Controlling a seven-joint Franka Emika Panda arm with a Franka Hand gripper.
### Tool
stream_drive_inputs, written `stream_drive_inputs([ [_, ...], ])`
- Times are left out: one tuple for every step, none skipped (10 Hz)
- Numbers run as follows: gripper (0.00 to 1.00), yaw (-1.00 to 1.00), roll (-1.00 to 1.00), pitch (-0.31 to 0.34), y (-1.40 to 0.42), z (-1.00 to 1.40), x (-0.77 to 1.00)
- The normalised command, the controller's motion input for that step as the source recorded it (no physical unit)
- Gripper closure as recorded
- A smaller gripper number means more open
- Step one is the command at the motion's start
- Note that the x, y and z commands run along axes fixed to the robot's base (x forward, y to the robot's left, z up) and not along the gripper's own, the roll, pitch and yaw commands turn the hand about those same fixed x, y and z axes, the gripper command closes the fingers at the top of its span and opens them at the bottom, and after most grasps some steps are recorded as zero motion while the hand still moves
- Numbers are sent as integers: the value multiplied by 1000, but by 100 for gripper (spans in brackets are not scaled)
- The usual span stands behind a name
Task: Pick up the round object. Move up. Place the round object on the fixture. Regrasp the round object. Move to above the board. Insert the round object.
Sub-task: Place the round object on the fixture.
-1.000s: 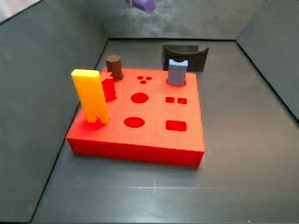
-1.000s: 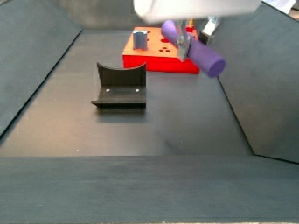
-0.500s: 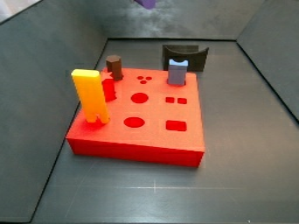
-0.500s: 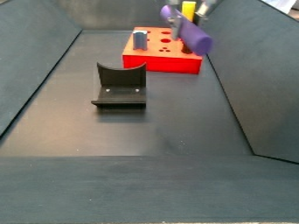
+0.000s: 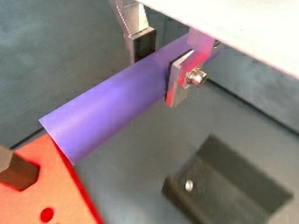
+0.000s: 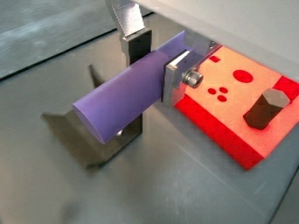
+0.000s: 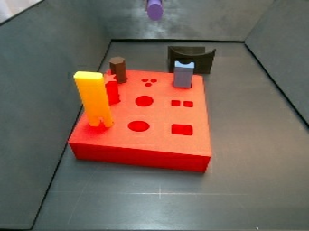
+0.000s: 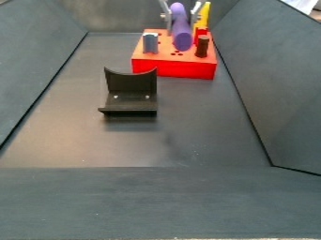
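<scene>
Clamped on the round object (image 5: 117,109), my end effector (image 5: 162,63) grips it near its middle in a wrist view, silver plates on either side, while one end reaches out over the corner of the board (image 5: 41,206); the fixture (image 5: 222,188) lies below, well apart.

Seen from another wrist view, my end effector (image 6: 156,63) holds the round object (image 6: 128,92) lying across the plates, above the fixture (image 6: 100,140), with the board (image 6: 239,109) and a dark-brown peg (image 6: 267,107) off to the side.

From a side view, only the round object (image 7: 154,8) shows at the top edge, high above the fixture (image 7: 193,56) behind the board (image 7: 151,122).

From the opposite side view, the round object (image 8: 182,26) hangs in the air over the far end, the fixture (image 8: 128,91) nearer on the table (image 8: 189,141).

My judgement: I am carrying the rod toward the fixture. To do it well, I should line its axis with the curved notch, descend slowly, and let go only once it rests seated.
</scene>
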Motion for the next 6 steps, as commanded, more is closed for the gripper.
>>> stream_drive_inputs([
  [100, -245, -179, 114, -295, -49, 1000],
  [100, -185, -163, 110, -271, -44, 1000],
  [100, -113, -142, 108, -224, -39, 1000],
  [100, -81, -139, 112, -194, -34, 1000],
  [100, -49, -132, 124, -156, -27, 1000],
  [100, -37, -129, 128, -141, -25, 1000],
])
